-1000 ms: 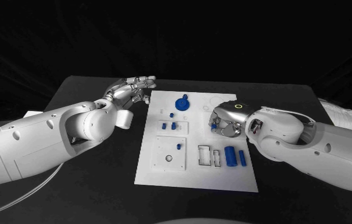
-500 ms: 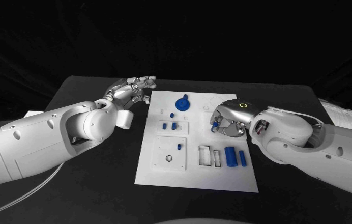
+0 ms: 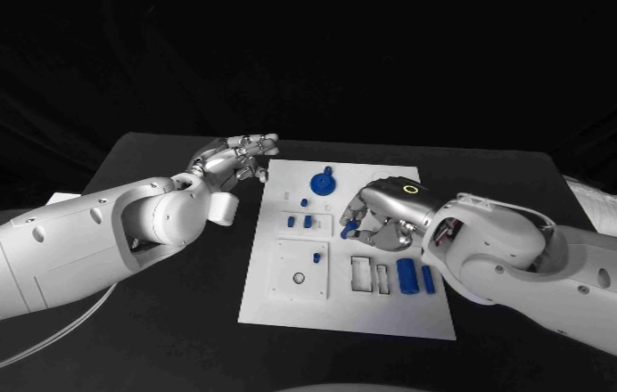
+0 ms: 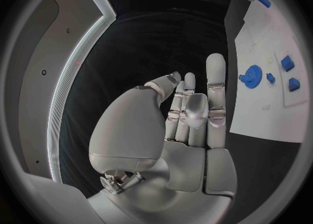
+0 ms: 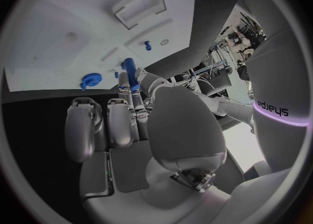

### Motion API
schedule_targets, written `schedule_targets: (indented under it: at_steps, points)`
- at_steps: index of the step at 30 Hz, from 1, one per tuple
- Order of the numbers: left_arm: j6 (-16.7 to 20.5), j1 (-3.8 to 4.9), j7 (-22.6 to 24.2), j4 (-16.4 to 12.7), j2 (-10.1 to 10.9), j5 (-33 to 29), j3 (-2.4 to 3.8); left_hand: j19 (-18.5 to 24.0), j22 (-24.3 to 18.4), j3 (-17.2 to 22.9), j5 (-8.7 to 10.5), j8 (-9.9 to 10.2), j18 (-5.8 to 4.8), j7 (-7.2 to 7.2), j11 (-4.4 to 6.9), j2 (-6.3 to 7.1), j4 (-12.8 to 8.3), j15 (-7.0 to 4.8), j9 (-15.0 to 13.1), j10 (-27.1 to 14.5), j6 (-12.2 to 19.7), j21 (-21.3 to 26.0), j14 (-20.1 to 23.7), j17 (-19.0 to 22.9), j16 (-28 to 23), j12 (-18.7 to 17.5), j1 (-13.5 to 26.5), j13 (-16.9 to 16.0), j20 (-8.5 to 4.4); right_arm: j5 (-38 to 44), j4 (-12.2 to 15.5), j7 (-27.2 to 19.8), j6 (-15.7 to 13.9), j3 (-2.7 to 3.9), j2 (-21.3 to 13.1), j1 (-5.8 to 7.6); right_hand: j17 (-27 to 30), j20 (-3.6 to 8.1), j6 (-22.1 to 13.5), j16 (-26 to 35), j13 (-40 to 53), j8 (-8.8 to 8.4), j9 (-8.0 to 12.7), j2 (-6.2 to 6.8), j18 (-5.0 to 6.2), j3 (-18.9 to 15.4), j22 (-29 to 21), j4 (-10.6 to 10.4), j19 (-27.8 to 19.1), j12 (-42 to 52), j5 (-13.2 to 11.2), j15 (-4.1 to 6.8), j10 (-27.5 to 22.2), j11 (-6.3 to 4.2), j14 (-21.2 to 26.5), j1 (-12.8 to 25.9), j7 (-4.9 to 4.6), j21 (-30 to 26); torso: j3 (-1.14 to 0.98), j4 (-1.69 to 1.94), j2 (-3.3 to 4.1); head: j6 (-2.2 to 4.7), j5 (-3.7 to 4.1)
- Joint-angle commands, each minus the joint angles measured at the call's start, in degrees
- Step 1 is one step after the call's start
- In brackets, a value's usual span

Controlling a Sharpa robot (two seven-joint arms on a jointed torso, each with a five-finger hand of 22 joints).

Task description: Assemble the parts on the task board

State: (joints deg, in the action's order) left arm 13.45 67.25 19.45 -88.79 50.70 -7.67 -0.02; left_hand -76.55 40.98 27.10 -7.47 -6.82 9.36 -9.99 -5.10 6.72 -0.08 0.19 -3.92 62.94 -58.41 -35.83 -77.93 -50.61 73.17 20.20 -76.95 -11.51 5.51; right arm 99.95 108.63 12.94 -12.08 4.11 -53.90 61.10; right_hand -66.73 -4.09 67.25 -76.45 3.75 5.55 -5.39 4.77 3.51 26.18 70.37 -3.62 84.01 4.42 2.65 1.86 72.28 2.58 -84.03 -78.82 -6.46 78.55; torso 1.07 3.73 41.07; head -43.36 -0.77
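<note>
The right hand, pinching a small blue peg, has carried it leftward over the task board toward insertion, while the left hand stays open beside it.

Right hand over the middle of the task board, fingers curled on a small blue part. Left hand off the board's far-left corner, above the table, fingers loosely apart, holding nothing. Blue gear on the far part of the board. Two blue cylinders lie near-right, beside two rectangular slots.
</note>
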Motion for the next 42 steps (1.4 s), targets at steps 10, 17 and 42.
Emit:
schedule_targets:
  at_steps: [10, 17, 42]
  points:
    - [-1.17, 0.02, 0.82, 0.06, -0.71, 0.24, 0.03, 0.42, 0.03, -0.21, -0.12, -0.48, 0.84, 0.17, 0.07, 0.02, -0.18, -0.06, 0.0, -0.6, 0.39, 0.3, 0.34, 0.01, -0.02, 0.69, 0.25, -0.18, 0.1, 0.7, -1.24, -2.68, -0.02, -1.48, 6.8, -2.76, 0.47, 0.21, 0.6, 0.43, 0.08, -0.07, -0.14, 0.18, 0.38, 0.2, -0.31, 0.48, 0.72, -0.31, 0.18, 0.08, 0.23, 0.29, -2.17, -0.82, -0.01, -0.23, 0.09, 0.15, 0.05, -0.26, -1.27]
    - [-1.44, 0.02, 0.85, 0.11, -0.85, 0.24, 0.03, 0.45, -0.04, -0.29, -0.11, -0.51, 0.85, 0.13, 0.03, 0.06, -0.2, -0.06, 0.0, -0.71, 0.45, 0.39, 0.35, 0.03, -0.01, 0.84, 0.29, -0.21, 0.1, 0.03, -3.39, -3.69, 0.36, -1.74, 9.7, -5.16, 0.67, 0.19, 0.48, 0.55, 0.08, -0.16, -0.14, 0.17, 0.42, 0.31, -0.55, 0.59, 0.64, -0.42, 0.19, 0.04, 0.15, 0.35, -2.13, -0.9, -0.11, -0.38, -0.01, 0.07, 0.1, -0.21, -1.95]
    - [-1.75, 0.02, 0.4, 0.31, -1.01, 0.24, 0.03, 0.44, -0.01, -0.31, -0.11, -0.53, 0.85, 0.12, 0.02, 0.04, -0.19, -0.05, 0.0, -0.77, 0.47, 0.36, 0.33, -0.02, 0.02, 0.9, 0.3, -0.22, 0.11, 2.92, -6.78, -2.0, 2.62, -2.15, 13.05, -6.85, 0.75, 0.12, 0.45, 0.57, 0.12, -0.22, -0.2, 0.11, 0.43, 0.6, -0.61, 1.02, 0.62, -0.51, 0.28, -0.03, 0.15, 0.42, -2.12, -1.25, -0.24, -0.42, -0.04, 0.05, 0.03, -0.7, -1.75]
